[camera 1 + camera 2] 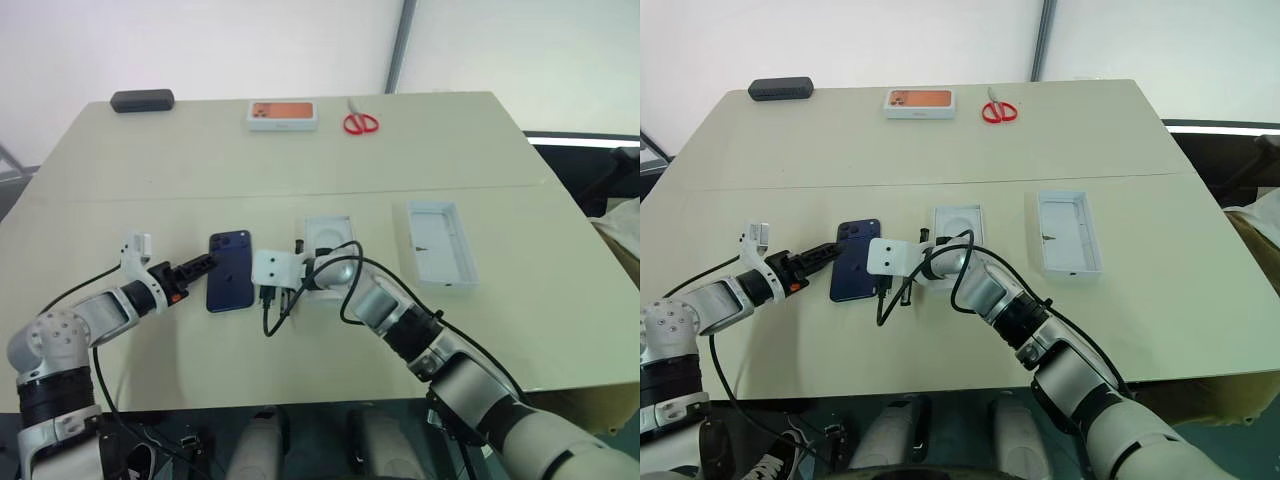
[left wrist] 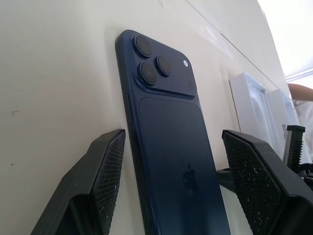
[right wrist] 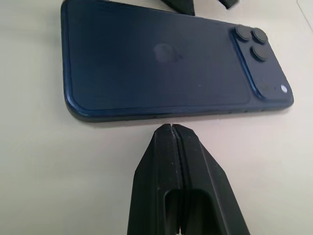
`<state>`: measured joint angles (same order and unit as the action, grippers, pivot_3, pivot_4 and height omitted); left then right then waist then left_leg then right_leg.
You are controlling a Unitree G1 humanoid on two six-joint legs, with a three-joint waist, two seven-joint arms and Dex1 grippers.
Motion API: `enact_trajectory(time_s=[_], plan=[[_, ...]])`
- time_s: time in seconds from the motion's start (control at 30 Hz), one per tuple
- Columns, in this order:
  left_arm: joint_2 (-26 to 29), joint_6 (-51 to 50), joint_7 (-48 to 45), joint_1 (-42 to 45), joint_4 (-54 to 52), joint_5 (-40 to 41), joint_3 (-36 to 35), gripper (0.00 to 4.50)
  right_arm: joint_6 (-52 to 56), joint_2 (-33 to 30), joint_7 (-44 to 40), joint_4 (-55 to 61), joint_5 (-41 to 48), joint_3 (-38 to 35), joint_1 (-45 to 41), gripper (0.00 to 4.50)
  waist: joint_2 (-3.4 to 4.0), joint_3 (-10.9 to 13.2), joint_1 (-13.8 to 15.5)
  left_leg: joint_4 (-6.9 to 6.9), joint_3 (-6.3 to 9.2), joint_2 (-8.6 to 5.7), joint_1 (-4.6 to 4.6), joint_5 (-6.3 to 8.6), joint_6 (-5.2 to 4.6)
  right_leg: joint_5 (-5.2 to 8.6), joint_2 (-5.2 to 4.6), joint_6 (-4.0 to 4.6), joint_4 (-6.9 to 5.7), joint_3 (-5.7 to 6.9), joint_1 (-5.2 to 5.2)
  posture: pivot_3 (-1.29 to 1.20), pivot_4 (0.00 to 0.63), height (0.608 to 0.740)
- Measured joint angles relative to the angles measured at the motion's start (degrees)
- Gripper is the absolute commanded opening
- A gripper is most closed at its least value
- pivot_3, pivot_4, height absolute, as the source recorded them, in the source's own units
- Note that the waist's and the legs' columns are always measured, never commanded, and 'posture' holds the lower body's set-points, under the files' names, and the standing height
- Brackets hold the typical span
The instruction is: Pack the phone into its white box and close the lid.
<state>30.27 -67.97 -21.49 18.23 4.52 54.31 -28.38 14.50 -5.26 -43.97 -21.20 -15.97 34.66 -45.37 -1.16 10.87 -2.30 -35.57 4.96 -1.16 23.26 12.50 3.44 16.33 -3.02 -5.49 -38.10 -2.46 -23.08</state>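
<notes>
Left fingers (image 2: 105,181) flank phone (image 2: 171,142)

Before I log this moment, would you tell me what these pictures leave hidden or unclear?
- The thin white insert: its near part is hidden by the right arm in the head views.
- The right gripper: in the head views its fingertips are hidden behind its own wrist mount.
- The phone: its near end is cut off by the edge of the left wrist view.
- Whether the left gripper touches the phone: too small to tell in the head views.

Closed right end effector (image 3: 172,128) just beside the phone (image 3: 161,63)
</notes>
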Motion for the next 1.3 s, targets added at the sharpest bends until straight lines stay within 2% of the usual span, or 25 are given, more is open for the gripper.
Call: enact_trajectory(time_s=[0.27,0.47,1.0,1.3], plan=[[-5.7,-0.8,5.0,1.8,-2.1,-0.5,0.0,3.35,-0.3,-0.4,0.2,-0.3,-1.9,-0.2,-0.2,0.01,0.07,-0.1,1.5,0.02,0.01,-0.15,-0.33,0.00,-0.01,0.01,-0.21,-0.03,0.12,0.11,0.44,0.00,0.150,0.740],[-7.9,-2.2,8.0,2.4,-3.8,-0.6,-0.3,3.35,-0.2,-0.8,-0.5,-0.3,-1.8,-0.7,0.0,0.01,0.06,-0.1,1.7,0.28,0.00,-0.30,-0.78,0.01,-0.01,0.09,-0.37,-0.13,0.18,0.11,0.82,0.00,0.150,0.740],[-6.7,-9.4,8.5,4.5,-3.4,-0.1,-1.9,3.35,-1.9,-1.9,-0.5,-0.2,-1.9,-1.5,0.6,0.01,0.04,-0.1,1.5,0.33,0.00,-0.33,-0.80,0.00,-0.01,0.10,-0.37,-0.15,0.20,0.10,0.81,0.00,0.150,0.740],[-6.1,-16.0,9.2,8.0,-4.2,-1.8,0.2,3.35,-2.4,-2.0,-0.4,-0.2,-2.1,-1.5,0.8,0.01,0.04,-0.1,1.4,0.35,0.00,-0.32,-0.80,0.00,0.00,0.10,-0.36,-0.16,0.21,0.09,0.80,0.00,0.150,0.740]])
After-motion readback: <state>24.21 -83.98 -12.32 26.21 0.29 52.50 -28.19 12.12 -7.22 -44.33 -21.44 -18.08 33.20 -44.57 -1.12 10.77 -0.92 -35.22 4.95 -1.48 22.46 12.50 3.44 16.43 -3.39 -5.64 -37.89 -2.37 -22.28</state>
